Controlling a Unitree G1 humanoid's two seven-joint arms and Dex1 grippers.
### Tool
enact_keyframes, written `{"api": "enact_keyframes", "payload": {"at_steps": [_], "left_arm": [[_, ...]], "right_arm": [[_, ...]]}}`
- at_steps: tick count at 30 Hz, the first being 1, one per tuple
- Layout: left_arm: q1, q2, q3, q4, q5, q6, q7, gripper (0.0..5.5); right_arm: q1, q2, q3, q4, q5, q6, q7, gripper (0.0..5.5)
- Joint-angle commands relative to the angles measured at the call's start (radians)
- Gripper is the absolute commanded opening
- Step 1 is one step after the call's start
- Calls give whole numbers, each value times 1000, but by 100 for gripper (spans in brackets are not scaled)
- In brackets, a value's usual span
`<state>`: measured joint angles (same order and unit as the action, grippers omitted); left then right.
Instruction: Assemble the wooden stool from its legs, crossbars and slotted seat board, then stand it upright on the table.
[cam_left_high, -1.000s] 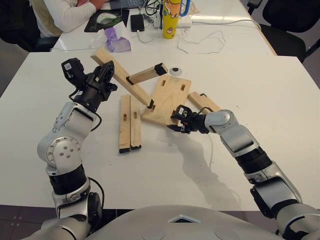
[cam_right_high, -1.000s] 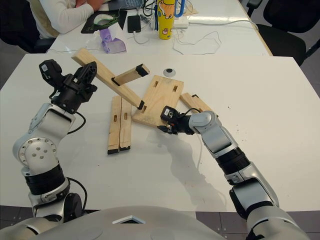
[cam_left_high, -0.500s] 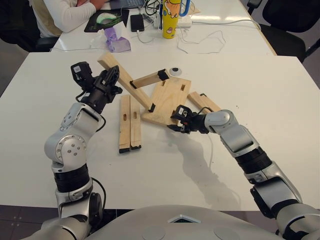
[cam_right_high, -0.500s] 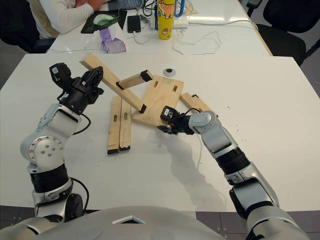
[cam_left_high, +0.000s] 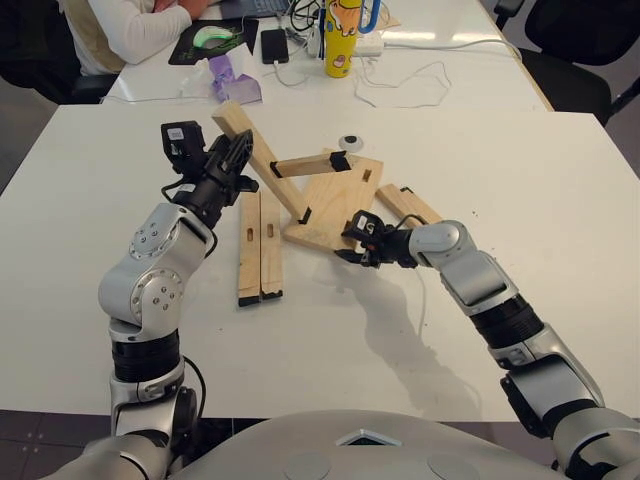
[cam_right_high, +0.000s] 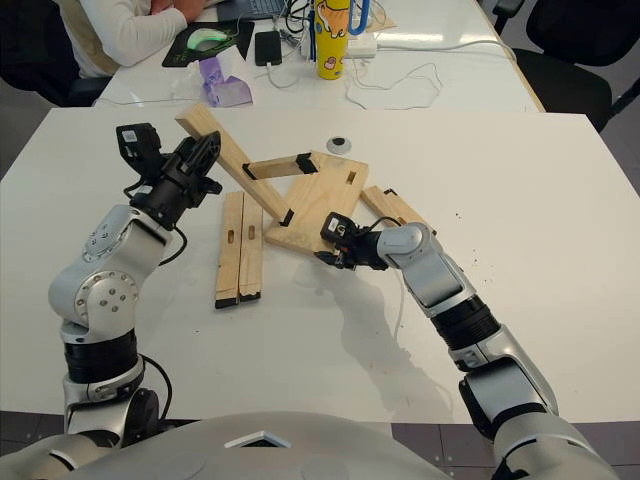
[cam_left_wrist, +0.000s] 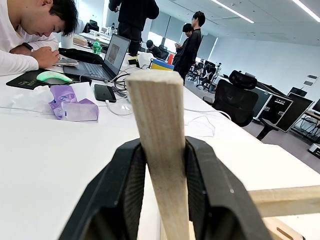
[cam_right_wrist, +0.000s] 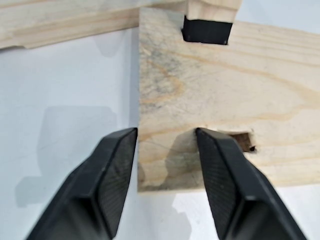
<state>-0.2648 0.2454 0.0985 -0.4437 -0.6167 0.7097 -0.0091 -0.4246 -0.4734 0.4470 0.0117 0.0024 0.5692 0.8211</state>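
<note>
My left gripper (cam_left_high: 232, 166) is shut on a wooden leg (cam_left_high: 262, 160) with a crossbar (cam_left_high: 310, 164) joined to it. It holds the leg tilted above the table, black-tipped lower end at the slotted seat board (cam_left_high: 340, 192). In the left wrist view the leg (cam_left_wrist: 157, 130) stands between the pads (cam_left_wrist: 131, 185). Two more legs (cam_left_high: 258, 245) lie flat side by side left of the board. Another wooden piece (cam_left_high: 408, 203) lies at its right. My right gripper (cam_left_high: 358, 242) is open at the board's near corner (cam_right_wrist: 200, 100), one finger over the table, one over the wood.
A small round object (cam_left_high: 350, 141) lies just behind the seat board. On the far table stand a yellow bottle (cam_left_high: 343, 38), purple tissue (cam_left_high: 233, 84), a phone (cam_left_high: 274, 44) and cables (cam_left_high: 400, 80). The white table (cam_left_high: 540, 200) has free room at right and front.
My left gripper has carried the leg with its crossbar to the right, nearer the seat board, and the crossbar has swung closer to level. The right arm has kept still.
</note>
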Motion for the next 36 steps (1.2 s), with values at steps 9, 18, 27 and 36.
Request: {"api": "enact_keyframes", "payload": {"at_steps": [9,18,27,36], "left_arm": [[28,16,-111,-74,105,51,-20,106],[9,-36,-93,-61,104,116,13,106],[4,-26,-71,-64,145,106,11,106],[-24,-51,-41,-106,144,53,7,165]], "right_arm": [[41,5,-1,24,-7,1,-9,198],[71,31,-81,-21,57,-156,0,198],[93,33,-132,-55,106,-169,15,198],[122,1,-127,-55,102,-169,41,198]]}}
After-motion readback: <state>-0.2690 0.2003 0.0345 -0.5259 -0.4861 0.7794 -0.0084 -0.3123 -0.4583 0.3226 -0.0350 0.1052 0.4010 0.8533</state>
